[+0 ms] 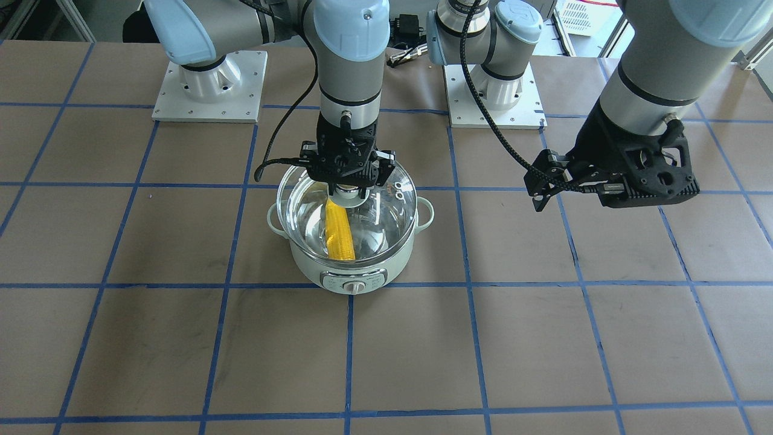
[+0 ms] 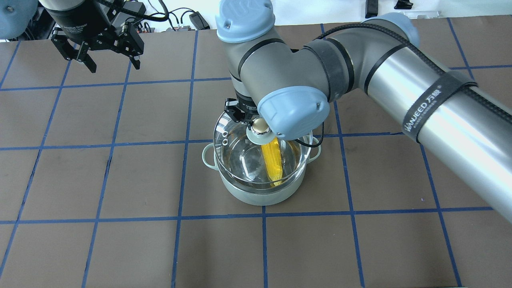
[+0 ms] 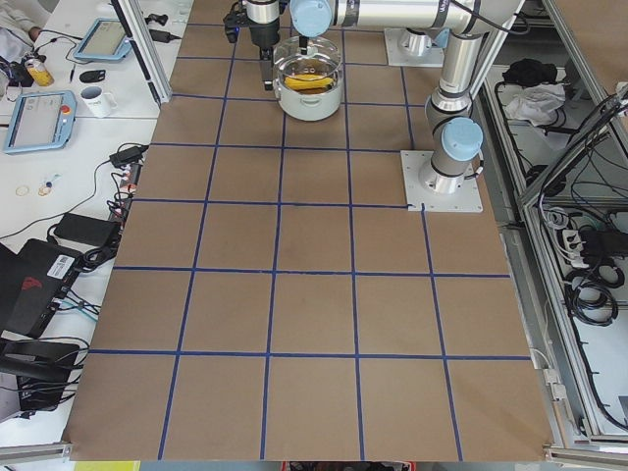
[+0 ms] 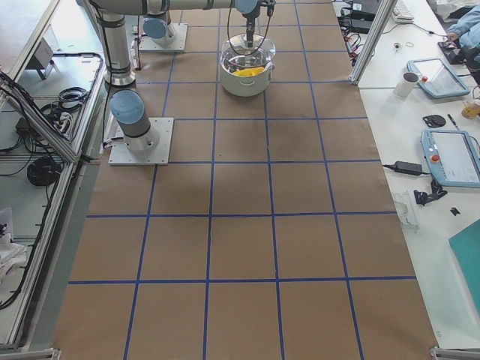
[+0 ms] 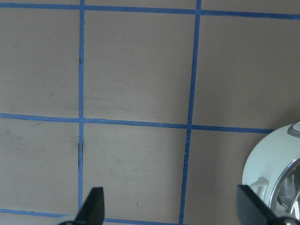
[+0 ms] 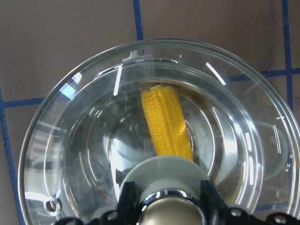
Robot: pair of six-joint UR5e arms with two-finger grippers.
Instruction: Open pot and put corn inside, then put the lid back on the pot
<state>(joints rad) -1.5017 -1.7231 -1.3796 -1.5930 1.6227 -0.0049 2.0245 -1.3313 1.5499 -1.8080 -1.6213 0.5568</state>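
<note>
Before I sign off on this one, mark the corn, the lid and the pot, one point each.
the corn point(image 1: 339, 237): front-facing view, middle of the cob, seen through the glass.
the lid point(image 2: 232, 152): overhead view, clear glass dome left of its knob.
the pot point(image 1: 355, 286): front-facing view, white dial on the front panel.

The pot point(image 3: 312, 101) stands far down the table point(image 3: 314, 294), corn point(image 3: 308, 83) showing yellow inside.

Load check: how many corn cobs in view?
1. The corn lies inside the pot, seen through the lid that the right tool holds over it. Another could be hidden behind the right arm.
</note>
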